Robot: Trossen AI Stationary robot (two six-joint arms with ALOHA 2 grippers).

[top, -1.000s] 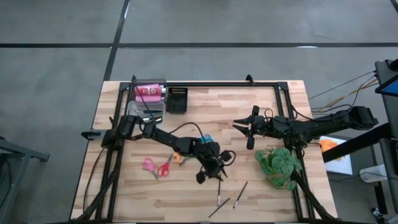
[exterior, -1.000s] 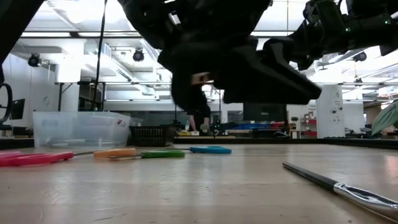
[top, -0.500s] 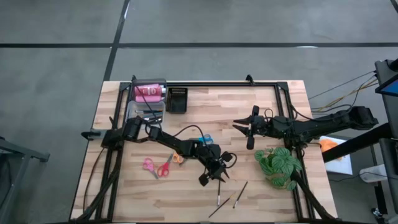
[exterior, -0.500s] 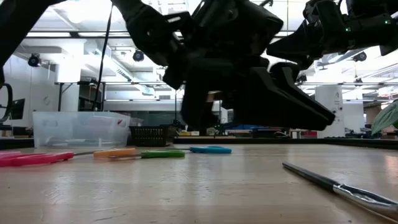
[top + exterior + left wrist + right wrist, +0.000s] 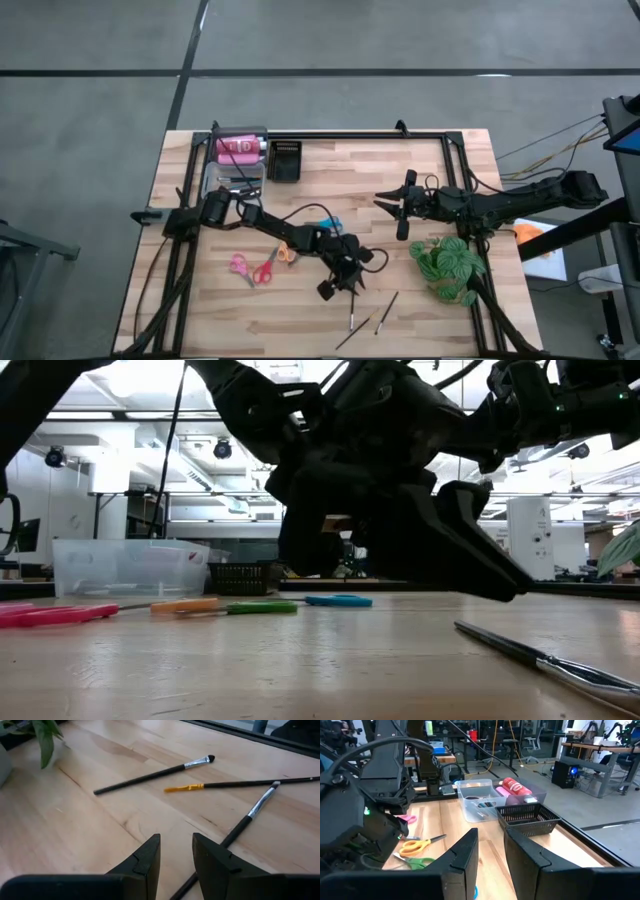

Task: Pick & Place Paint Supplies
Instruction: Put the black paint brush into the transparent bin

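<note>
My left gripper [image 5: 338,288] [image 5: 176,851] hangs low over the table's near middle, open by a narrow gap. It touches nothing that I can see. Three thin brushes [image 5: 372,315] lie flat just beyond it toward the near edge. In the left wrist view a black brush [image 5: 150,774], an orange-banded one [image 5: 235,784] and a third [image 5: 252,812] show, the third running past one fingertip. Pink and red scissors [image 5: 252,268], orange ones [image 5: 287,254] and blue ones [image 5: 330,221] lie flat. Pink bottles [image 5: 238,147] lie in the grey tub [image 5: 222,178]. My right gripper [image 5: 398,212] [image 5: 491,851] waits open, raised, right of middle.
A black tray [image 5: 285,160] sits beside the tub at the far left. A green plant [image 5: 448,268] stands at the near right, close to the brushes. Bare wood lies along the near left. Cables trail along my left arm [image 5: 265,222].
My left gripper has moved a little toward the near edge and come down toward the brushes, tipping its fingers lower over the table. The brushes and scissors have stayed where they were.
</note>
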